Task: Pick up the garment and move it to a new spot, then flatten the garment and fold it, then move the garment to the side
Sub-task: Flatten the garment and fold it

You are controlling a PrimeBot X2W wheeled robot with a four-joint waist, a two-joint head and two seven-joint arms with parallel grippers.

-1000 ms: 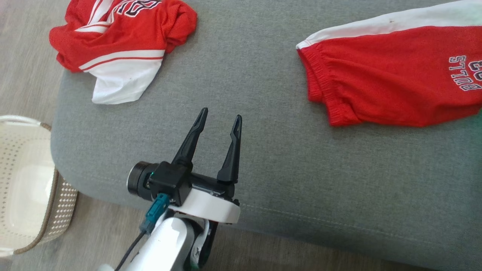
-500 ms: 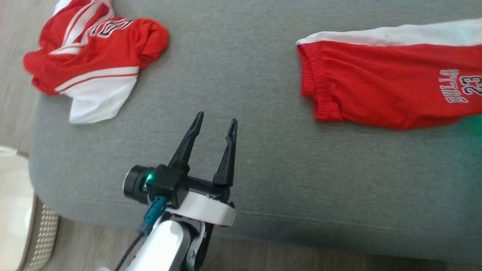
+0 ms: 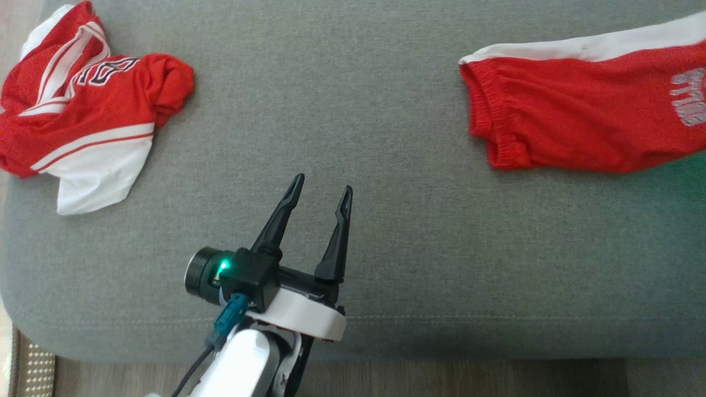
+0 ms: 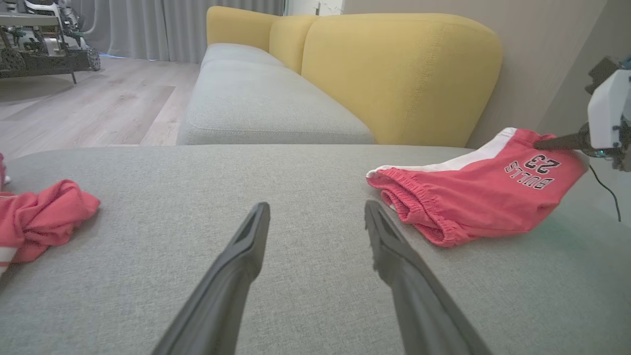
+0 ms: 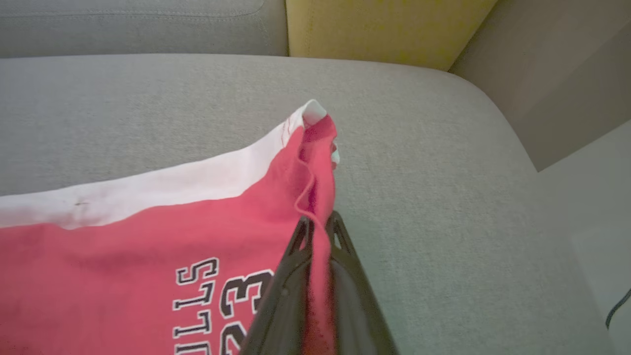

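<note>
Your right fingers (image 5: 295, 261) are clenched on the leg-end edge of the red shorts (image 5: 148, 236), with a fold of cloth pinched between them just beside the white side stripe. The shorts lie toward the right edge of the grey sofa seat (image 3: 386, 110), waistband pointing to the middle. Your left fingers (image 3: 338, 231) stand apart, grasping nothing, above the seat near its front edge. A crumpled red-and-white jersey (image 3: 83, 121) sits at the left edge.
</note>
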